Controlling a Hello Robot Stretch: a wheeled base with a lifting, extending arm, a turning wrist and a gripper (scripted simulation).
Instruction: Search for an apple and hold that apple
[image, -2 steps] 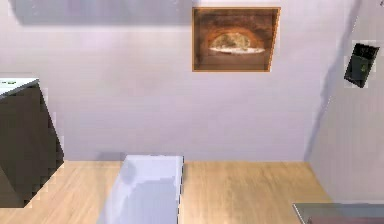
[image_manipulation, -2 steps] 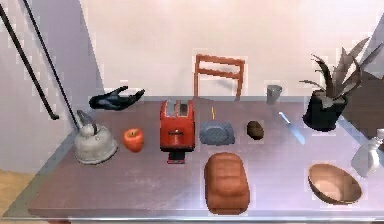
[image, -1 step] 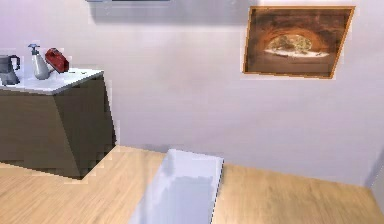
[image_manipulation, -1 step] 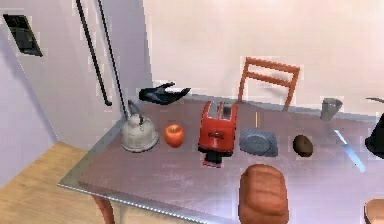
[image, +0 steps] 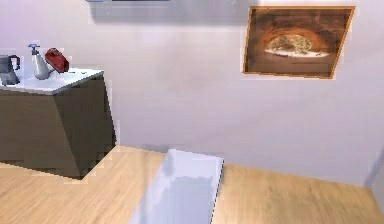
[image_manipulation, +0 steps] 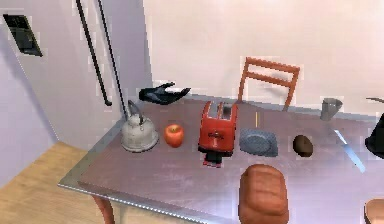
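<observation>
Apple: small, round, red-orange with a smooth skin. It sits on the grey, metal-looking table, left of centre in the arm side view. It has no long axis to speak of, so the approach angle matters less than what stands beside it.

Table, left to right:
- Pale grey kettle, domed with a top handle, just beside the apple.
- The apple itself.
- Red toaster, boxy and glossy, near the apple on its other side. The apple therefore lies in the gap between kettle and toaster.
- Behind that gap, toward the far edge, a dark forked shape. It may be a utensil, but the outline is too unclear to say.
- Blue-grey square dish, a brown oval lump and a grey cup.
- A brown loaf at the near edge and a wooden chair behind the table.

State of the gripper fingers: cannot tell, nor which way the apple lies from them.

Judgement: the search is done and the grasp is not yet begun. The apple is off the arm side view's middle, so the base probably needs a short shift to line it up before a reach. The main risk is nudging the kettle or toaster, since the gap is tight.

Forward view, left to right: a dark cabinet with a white top, a spray bottle on it, and a framed picture on the wall.
</observation>
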